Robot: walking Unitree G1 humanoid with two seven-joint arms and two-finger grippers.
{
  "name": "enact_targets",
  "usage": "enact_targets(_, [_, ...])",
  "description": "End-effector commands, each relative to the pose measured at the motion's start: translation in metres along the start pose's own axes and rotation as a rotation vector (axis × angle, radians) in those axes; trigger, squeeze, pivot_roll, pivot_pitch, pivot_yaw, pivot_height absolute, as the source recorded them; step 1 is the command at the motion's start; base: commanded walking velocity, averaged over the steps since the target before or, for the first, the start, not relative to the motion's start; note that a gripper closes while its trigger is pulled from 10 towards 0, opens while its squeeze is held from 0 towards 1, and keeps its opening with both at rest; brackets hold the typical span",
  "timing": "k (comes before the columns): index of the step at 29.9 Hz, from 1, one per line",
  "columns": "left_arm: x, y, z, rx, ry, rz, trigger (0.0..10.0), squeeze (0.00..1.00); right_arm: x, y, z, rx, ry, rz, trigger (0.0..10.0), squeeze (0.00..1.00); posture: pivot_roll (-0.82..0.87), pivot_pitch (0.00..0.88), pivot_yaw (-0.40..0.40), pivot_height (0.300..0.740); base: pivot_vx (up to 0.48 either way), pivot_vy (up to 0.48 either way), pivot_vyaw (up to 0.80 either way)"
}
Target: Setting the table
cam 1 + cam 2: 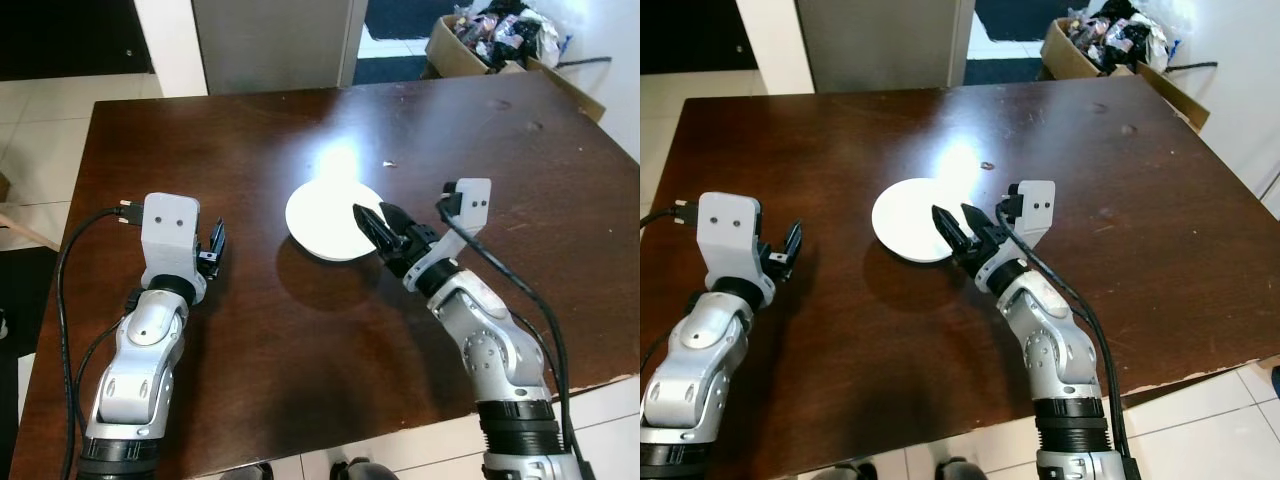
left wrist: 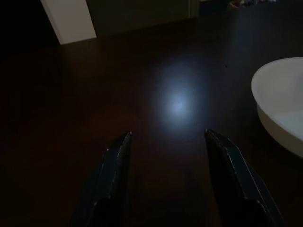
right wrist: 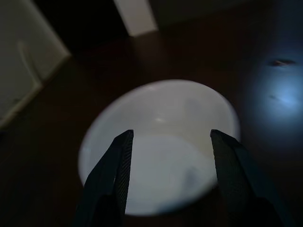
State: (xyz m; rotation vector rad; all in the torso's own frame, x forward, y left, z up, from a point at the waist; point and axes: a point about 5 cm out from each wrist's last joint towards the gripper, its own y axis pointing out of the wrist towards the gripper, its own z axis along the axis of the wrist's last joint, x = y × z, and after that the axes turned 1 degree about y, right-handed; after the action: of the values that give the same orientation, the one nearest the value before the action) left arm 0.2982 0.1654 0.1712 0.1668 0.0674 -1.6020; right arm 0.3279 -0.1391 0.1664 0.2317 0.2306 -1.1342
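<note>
Right wrist view: white bowl point(image 3: 165, 118) lies just past the parted right gripper point(image 3: 170, 142). Left gripper point(image 1: 212, 245), fingers apart, sits beside it.

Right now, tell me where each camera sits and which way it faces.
Left eye view: on the head, looking down at the dark wooden table; both arms show.
Right eye view: its stereo twin, same scene.
Left wrist view: along the open left gripper over the bare tabletop.
Right wrist view: along the open right gripper into the white bowl.
All four share the bowl.
</note>
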Motion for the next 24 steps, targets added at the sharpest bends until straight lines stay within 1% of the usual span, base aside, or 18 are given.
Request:
enact_targets(1, [-0.001,-0.001,-0.005,-0.024,-0.001,-0.006,10.0,0.0,0.007,-0.001,-0.005,-0.015,-0.013,-0.04,10.0,0.38,-0.1,0.063,0.034,0.74,0.0,0.0,0.0])
enact_targets(2, [-0.002,0.0,-0.004,-0.021,0.0,-0.008,10.0,0.0,0.008,0.0,-0.004,-0.012,-0.025,-0.044,10.0,1.0,-0.1,0.063,0.034,0.74,0.0,0.0,0.0])
enact_targets(4, [-0.002,0.002,-0.003,-0.018,0.001,-0.011,10.0,0.0,0.009,0.002,-0.002,-0.007,-0.032,-0.052,10.0,1.0,-0.1,0.061,0.04,0.74,0.0,0.0,0.0])
enact_targets(8, [-0.002,0.004,-0.001,-0.014,0.004,-0.016,10.0,0.0,0.012,0.006,0.0,-0.001,-0.01,-0.069,10.0,1.0,-0.1,0.059,0.04,0.74,0.0,0.0,0.0])
enact_targets(13, [-0.002,0.005,-0.001,-0.014,0.005,-0.017,10.0,0.0,0.019,0.009,-0.002,0.003,0.031,-0.106,10.0,1.0,-0.1,0.059,0.039,0.74,0.0,0.0,0.0])
enact_targets(16, [-0.002,0.005,-0.001,-0.013,0.013,-0.02,10.0,0.0,0.028,0.019,-0.004,0.009,0.14,-0.145,10.0,1.0,-0.09,0.06,0.037,0.74,0.0,0.0,0.0])
enact_targets(17, [-0.002,0.005,-0.001,-0.013,0.015,-0.02,10.0,0.0,0.031,0.021,-0.005,0.009,0.165,-0.156,10.0,1.0,-0.08,0.06,0.033,0.74,0.0,0.0,0.0])
enact_targets(18, [-0.002,0.005,-0.001,-0.013,0.015,-0.02,10.0,0.0,0.031,0.021,-0.005,0.009,0.165,-0.156,10.0,1.0,-0.08,0.06,0.033,0.74,0.0,0.0,0.0])
enact_targets(19, [-0.002,0.005,0.0,-0.01,0.016,-0.02,10.0,0.0,0.033,0.024,-0.005,0.006,0.188,-0.162,10.0,1.0,-0.08,0.059,0.032,0.74,0.0,0.0,0.0])
enact_targets(20, [-0.003,0.005,0.001,-0.008,0.017,-0.015,10.0,0.0,0.033,0.03,-0.005,0.0,0.217,-0.15,10.0,0.0,-0.08,0.059,0.032,0.74,0.0,0.0,0.0])
enact_targets(22, [-0.004,0.005,0.001,-0.007,0.019,-0.011,10.0,0.0,0.033,0.033,-0.004,-0.004,0.222,-0.145,10.0,0.0,-0.08,0.059,0.032,0.74,0.0,0.0,0.0])
enact_targets(23, [-0.006,0.004,0.001,-0.007,0.019,-0.005,10.0,0.0,0.029,0.039,-0.003,-0.019,0.251,-0.105,10.0,0.0,-0.07,0.06,0.024,0.74,0.0,0.0,0.0])
enact_targets(24, [-0.006,0.004,0.001,-0.006,0.019,-0.004,10.0,0.0,0.028,0.042,-0.004,-0.037,0.261,-0.1,10.0,0.0,-0.07,0.06,0.024,0.74,0.0,0.0,0.0])
